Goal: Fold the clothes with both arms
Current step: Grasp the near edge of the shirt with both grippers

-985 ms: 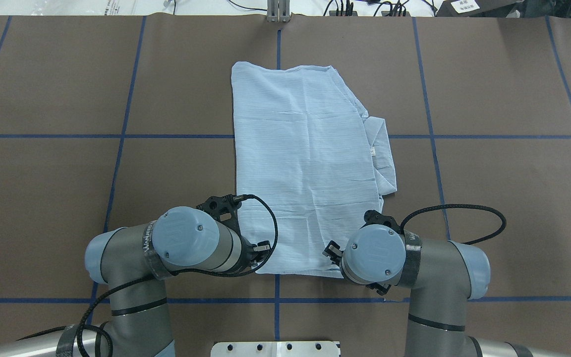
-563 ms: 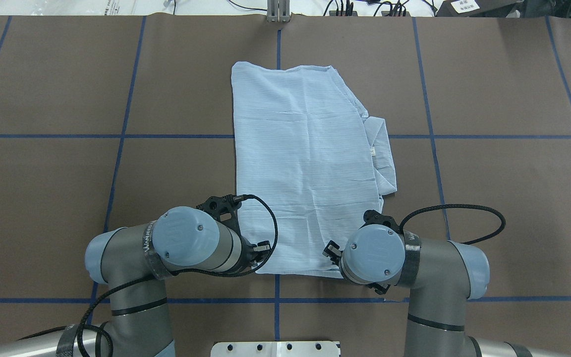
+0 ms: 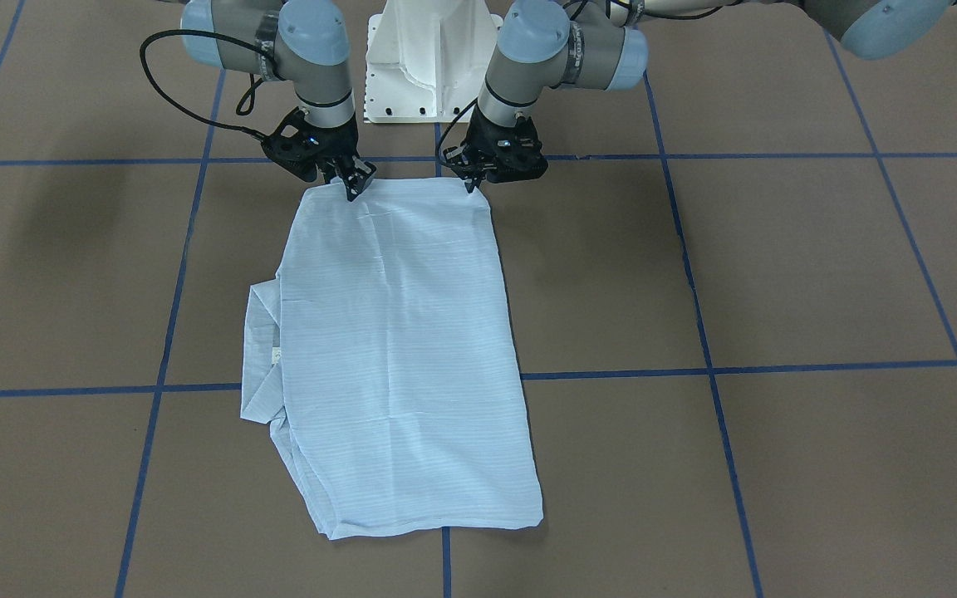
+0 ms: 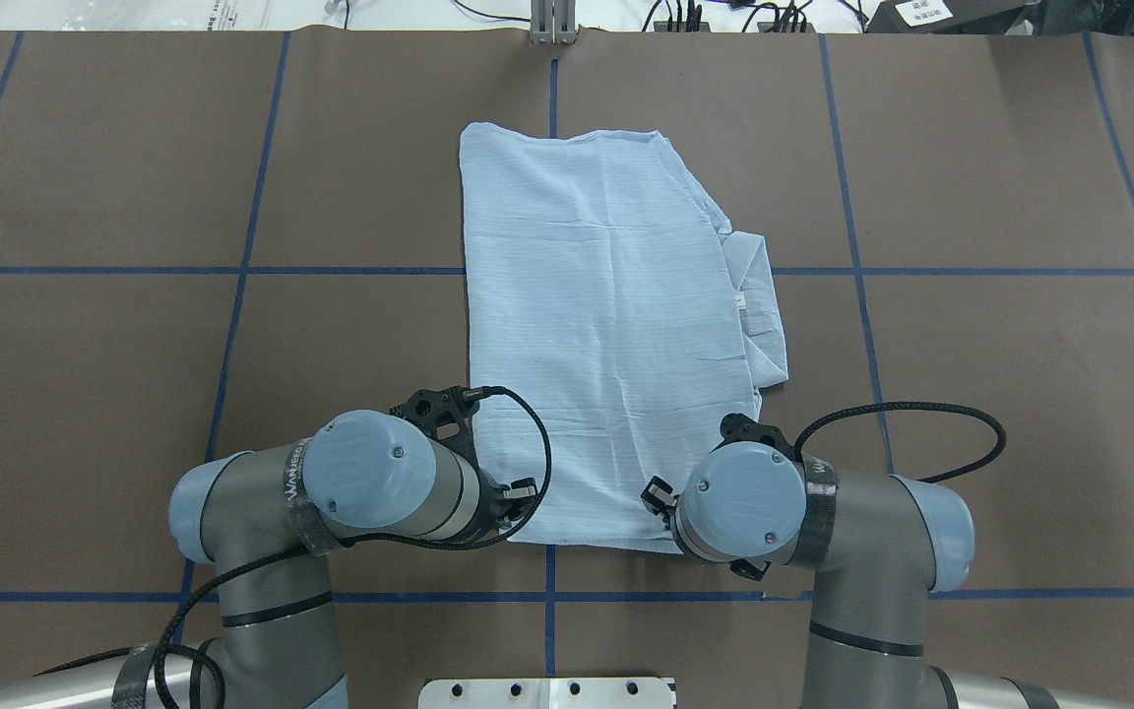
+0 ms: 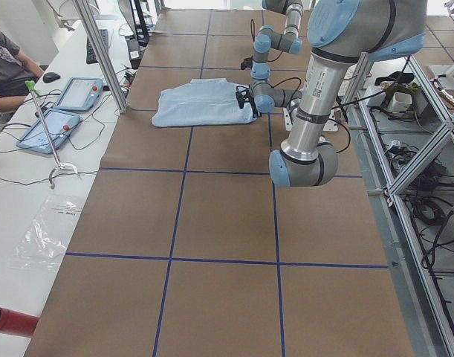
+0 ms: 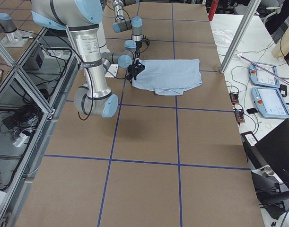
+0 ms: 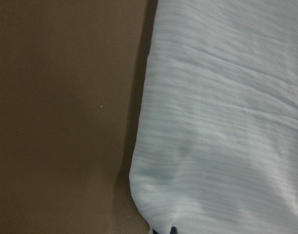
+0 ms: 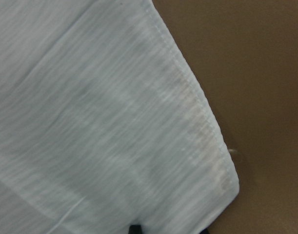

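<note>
The pale-blue striped shirt [image 4: 606,315] lies folded into a long rectangle in the middle of the brown table, and it also shows in the front view [image 3: 395,332]. Its collar with the small white label [image 4: 754,295] sticks out on the right side. My left gripper [image 3: 472,184] sits at the shirt's near left corner and looks shut on the cloth. My right gripper [image 3: 354,191] sits at the near right corner and is still closing on the cloth. In the overhead view both wrists hide the fingertips. Both wrist views show the cloth's edge against the table: left [image 7: 227,122], right [image 8: 90,122].
The white pedestal [image 3: 429,58] stands just behind the grippers. Blue tape lines [image 4: 242,271] divide the brown table. A metal post [image 4: 552,25] stands at the far edge. An operators' bench with tablets [image 5: 63,111] runs along the far side.
My right wrist has shifted very slightly towards the shirt. The left arm and the shirt look the same.
</note>
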`<action>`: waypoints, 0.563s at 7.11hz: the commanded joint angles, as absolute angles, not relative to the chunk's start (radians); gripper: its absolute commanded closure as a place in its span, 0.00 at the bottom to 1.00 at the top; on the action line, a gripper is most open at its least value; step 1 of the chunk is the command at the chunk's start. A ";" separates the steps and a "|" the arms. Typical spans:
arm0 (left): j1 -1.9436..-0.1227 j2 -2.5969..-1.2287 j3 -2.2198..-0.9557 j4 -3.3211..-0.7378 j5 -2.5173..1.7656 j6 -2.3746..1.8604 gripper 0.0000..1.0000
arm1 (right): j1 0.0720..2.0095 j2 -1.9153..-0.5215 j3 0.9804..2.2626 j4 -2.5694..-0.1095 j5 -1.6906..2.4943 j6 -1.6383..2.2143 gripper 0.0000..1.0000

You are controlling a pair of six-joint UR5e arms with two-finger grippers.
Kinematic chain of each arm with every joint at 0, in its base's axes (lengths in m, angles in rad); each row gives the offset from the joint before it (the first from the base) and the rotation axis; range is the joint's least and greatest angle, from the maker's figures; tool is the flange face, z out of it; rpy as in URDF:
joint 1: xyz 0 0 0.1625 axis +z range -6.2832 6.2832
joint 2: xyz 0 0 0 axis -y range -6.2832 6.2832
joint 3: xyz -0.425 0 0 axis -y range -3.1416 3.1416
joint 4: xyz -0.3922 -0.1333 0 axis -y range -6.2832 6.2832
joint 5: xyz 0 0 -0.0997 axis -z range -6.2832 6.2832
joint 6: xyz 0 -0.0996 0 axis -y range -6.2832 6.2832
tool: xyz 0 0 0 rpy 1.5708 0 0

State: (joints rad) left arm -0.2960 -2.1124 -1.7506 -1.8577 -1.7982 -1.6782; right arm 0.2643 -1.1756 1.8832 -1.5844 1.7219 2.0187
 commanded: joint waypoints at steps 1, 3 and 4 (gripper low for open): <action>-0.296 -2.112 -1.749 -1.859 -1.799 -1.678 1.00 | 0.265 -1.175 1.885 -1.586 1.721 2.019 0.58; -0.296 -2.112 -1.749 -1.859 -1.798 -1.677 1.00 | 0.278 -1.172 1.890 -1.585 1.726 2.017 0.69; -0.296 -2.112 -1.749 -1.858 -1.798 -1.677 1.00 | 0.278 -1.172 1.894 -1.586 1.726 2.017 0.75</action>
